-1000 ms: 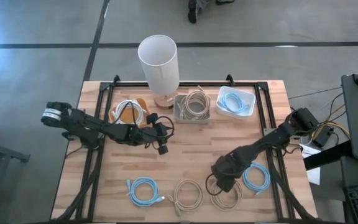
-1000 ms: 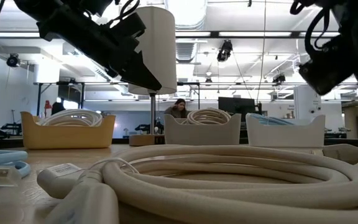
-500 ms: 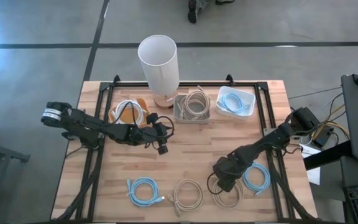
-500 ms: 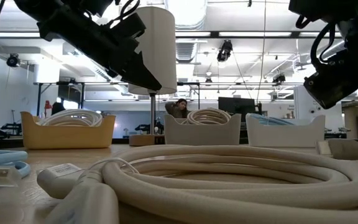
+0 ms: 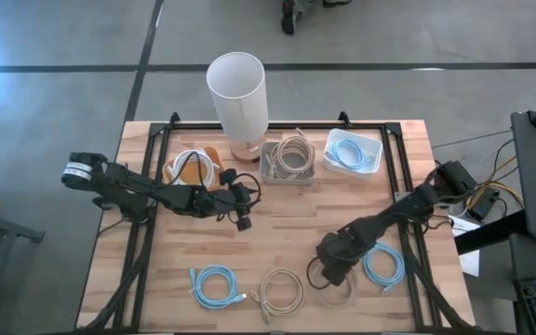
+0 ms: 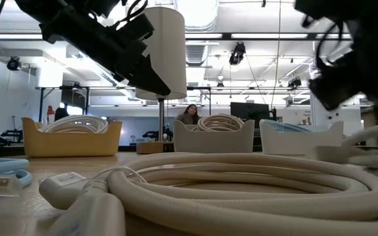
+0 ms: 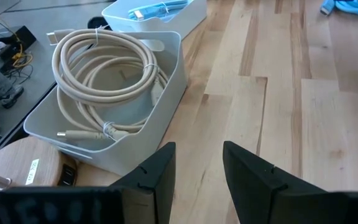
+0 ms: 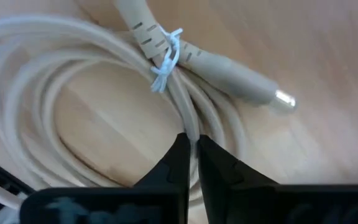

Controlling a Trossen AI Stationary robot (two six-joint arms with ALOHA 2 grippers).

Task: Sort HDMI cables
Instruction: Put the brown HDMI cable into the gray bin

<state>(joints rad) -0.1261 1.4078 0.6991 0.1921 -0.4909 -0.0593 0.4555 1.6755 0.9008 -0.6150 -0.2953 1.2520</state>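
Beige coil [image 5: 338, 290] at the lower right of the high view is the one in play. The right pincer [image 8: 191, 155] is down on it with its fingers pinched nearly together around a couple of strands just past the white tie [image 8: 166, 62], and the plug [image 8: 241, 78] sticks out to the side.

Left pincer [image 7: 194, 168] hangs partway open with nothing in it, near the grey tray [image 7: 166, 81] at the upper middle, which already holds a beige cable [image 7: 101, 56].

Other loose coils along the bottom of the worktop [image 5: 296, 214]: a light blue one [image 5: 216, 283] at lower left, another beige one [image 5: 283, 290] at centre, and a light blue one [image 5: 383, 263] just right of the pinched coil.

My worry is the grip — it has only a thin bit of the bundle. On the lift the strands could slip out, or the coil could sag and unwind, snag its blue neighbour, and never fit the tray cleanly.
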